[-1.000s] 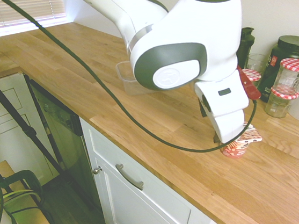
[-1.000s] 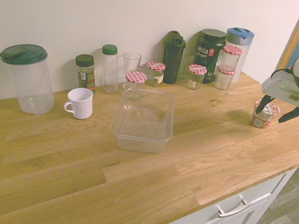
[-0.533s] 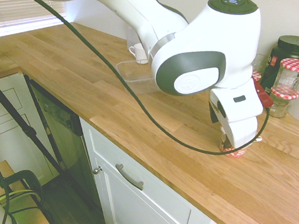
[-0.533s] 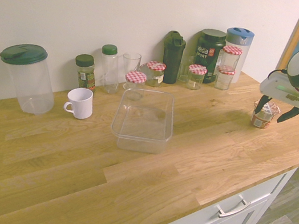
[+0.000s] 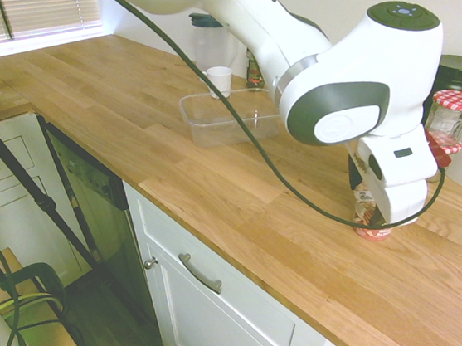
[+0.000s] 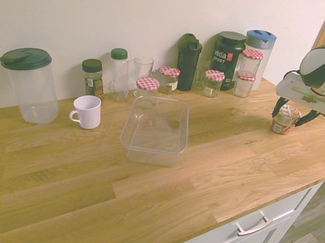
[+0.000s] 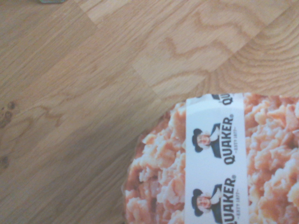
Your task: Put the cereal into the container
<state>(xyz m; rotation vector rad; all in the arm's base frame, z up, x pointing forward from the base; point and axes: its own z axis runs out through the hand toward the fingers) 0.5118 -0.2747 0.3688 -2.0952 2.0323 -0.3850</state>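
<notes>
And the hand (image 6: 289, 122) is spread wide around the Quaker cereal cup (image 6: 283, 126), upright on the surface (image 6: 216, 175), seemingly lining up a grip before carrying it to the clear plastic tub (image 6: 155, 153)

Beneath me lies a wooden countertop (image 6: 75, 188), smooth with a soft sheen and visible grain. The cereal cup (image 6: 283, 121) between my fingers (image 6: 278, 107) has a smooth printed lid. In the second exterior view, toward nine o'clock from it, the container (image 6: 156, 134) is glossy clear plastic; the drawer handle (image 6: 254, 227), toward six o'clock, is smooth metal.
</notes>
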